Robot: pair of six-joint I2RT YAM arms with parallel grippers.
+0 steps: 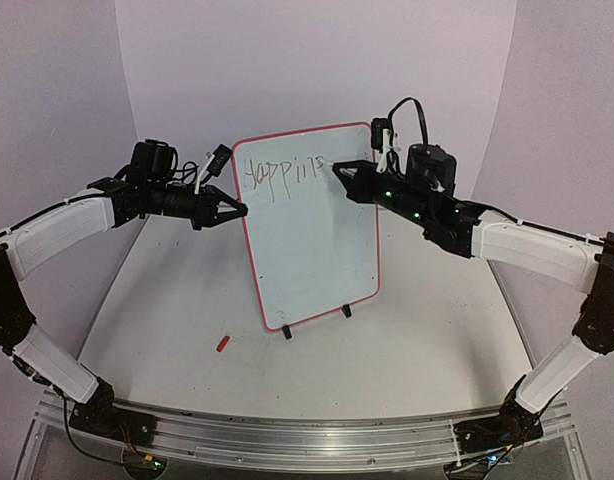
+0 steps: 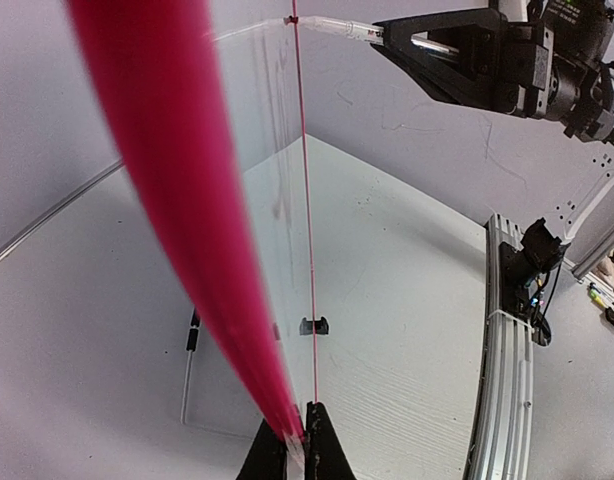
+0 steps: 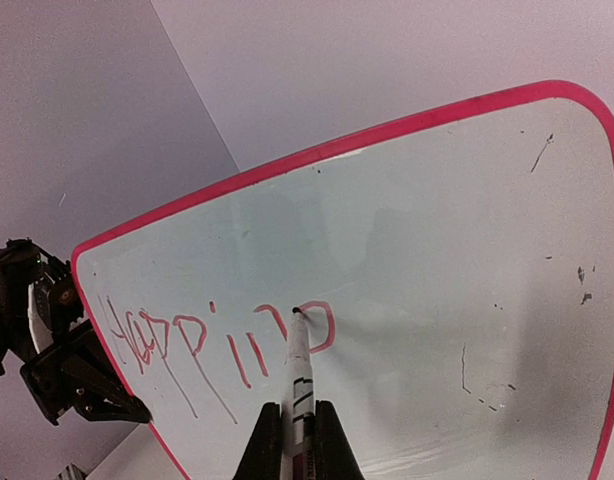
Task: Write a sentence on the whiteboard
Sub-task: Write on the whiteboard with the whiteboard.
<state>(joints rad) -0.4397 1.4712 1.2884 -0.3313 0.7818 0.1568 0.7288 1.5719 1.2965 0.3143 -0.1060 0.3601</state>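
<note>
While the left gripper (image 1: 239, 210) clamps the whiteboard (image 1: 317, 250), the right gripper (image 1: 339, 172), outstretched, grips a marker (image 3: 298, 365).

Looked like a robotics lab test cell to me, not a home or an office. Plain white worktop (image 1: 427, 330) boxed in by bare pale panels (image 1: 317, 60) from 9 o'clock round through 12 to 3. An aluminium rail (image 1: 307, 440) ran along the 6 o'clock edge with the left arm (image 1: 57, 235) bolted on at 7 and the right arm (image 1: 532, 250) at 5. Loose cables (image 1: 412, 108) and tiny green status lights (image 1: 387, 192) showed too.
</note>
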